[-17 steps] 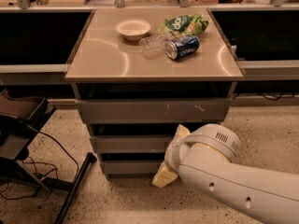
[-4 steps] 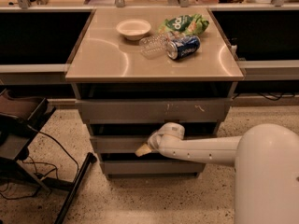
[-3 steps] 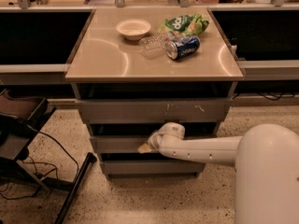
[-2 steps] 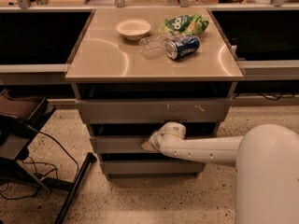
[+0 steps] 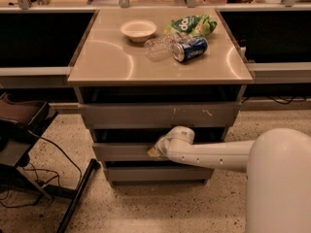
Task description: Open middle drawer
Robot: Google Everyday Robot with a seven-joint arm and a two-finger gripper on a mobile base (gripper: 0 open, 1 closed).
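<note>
A grey cabinet stands under a tan top. Its middle drawer (image 5: 121, 151) is a wide plain grey front below the taller scratched front (image 5: 160, 114) and above the narrow bottom front (image 5: 155, 174). It sits nearly flush with the other fronts. My gripper (image 5: 154, 151) is at the top edge of the middle drawer's front, near its centre, reaching into the dark gap above it. My white arm (image 5: 218, 155) comes in from the right.
On the cabinet top (image 5: 107, 62) lie a white bowl (image 5: 138, 29), a clear plastic cup (image 5: 158, 46) on its side, a blue can (image 5: 190, 48) and a green chip bag (image 5: 190, 24). A dark chair or stand (image 5: 19, 130) with cables stands on the floor at left.
My gripper has moved down and in to the middle drawer's front, closing in on its top edge. The drawer has not visibly moved.
</note>
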